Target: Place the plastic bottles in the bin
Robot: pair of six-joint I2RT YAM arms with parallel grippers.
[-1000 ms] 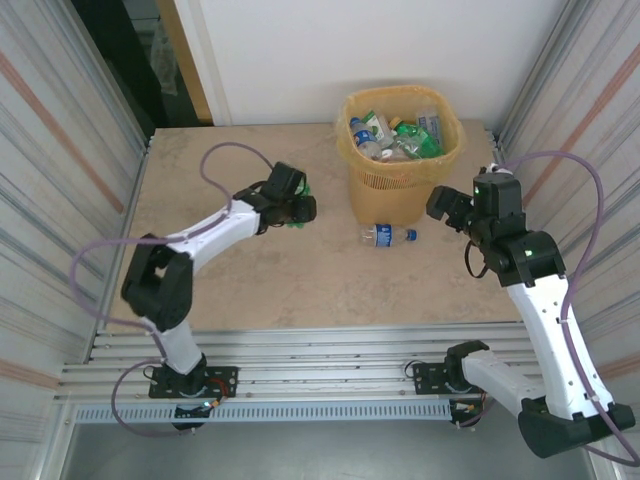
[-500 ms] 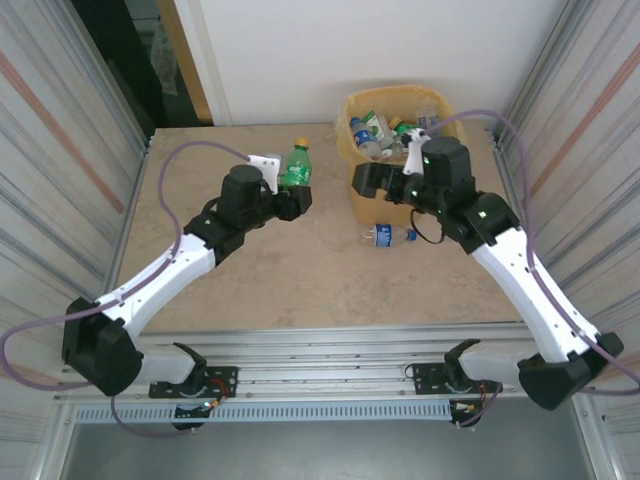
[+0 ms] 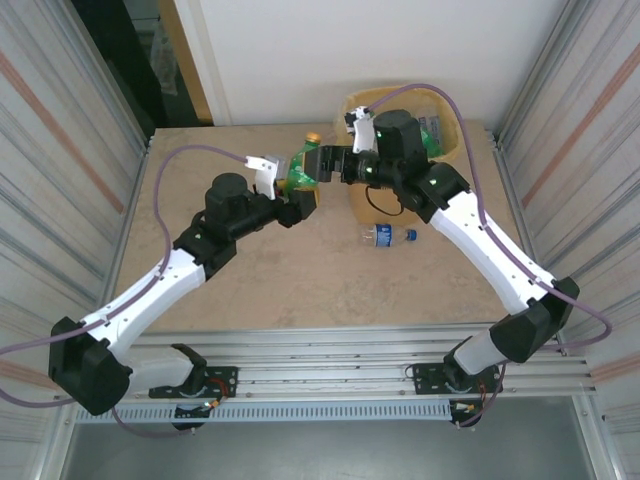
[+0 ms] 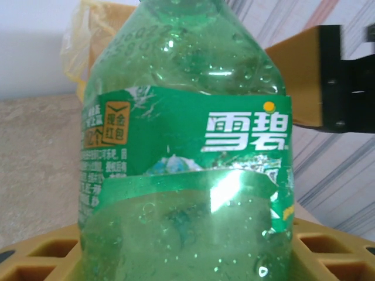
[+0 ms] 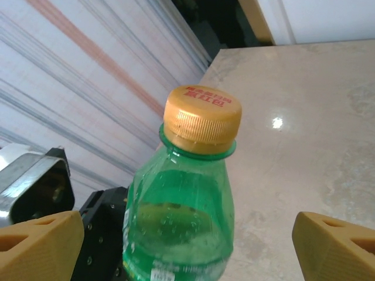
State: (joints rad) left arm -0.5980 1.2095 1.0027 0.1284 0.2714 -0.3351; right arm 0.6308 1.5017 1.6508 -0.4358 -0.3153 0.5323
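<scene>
My left gripper (image 3: 300,192) is shut on the lower body of a green plastic bottle (image 3: 298,170) with an orange cap and holds it upright above the table, left of the bin (image 3: 357,103). The same bottle (image 4: 187,146) stands close in the left wrist view. My right gripper (image 3: 326,165) reaches over from the bin side. It stands open with a finger on each side of the bottle's (image 5: 181,216) upper part, and there is a gap on both sides. A clear bottle with a blue label (image 3: 388,236) lies on the table in front of the bin.
The yellow bin with its bag liner (image 4: 82,35) stands at the back of the table, largely covered by my right arm. Striped walls (image 3: 70,150) close in both sides. The beige tabletop (image 3: 280,270) lies below both arms.
The left arm has raised the green bottle off the table. The right arm has swung left from beside the bin, and its open jaws now flank the bottle.
</scene>
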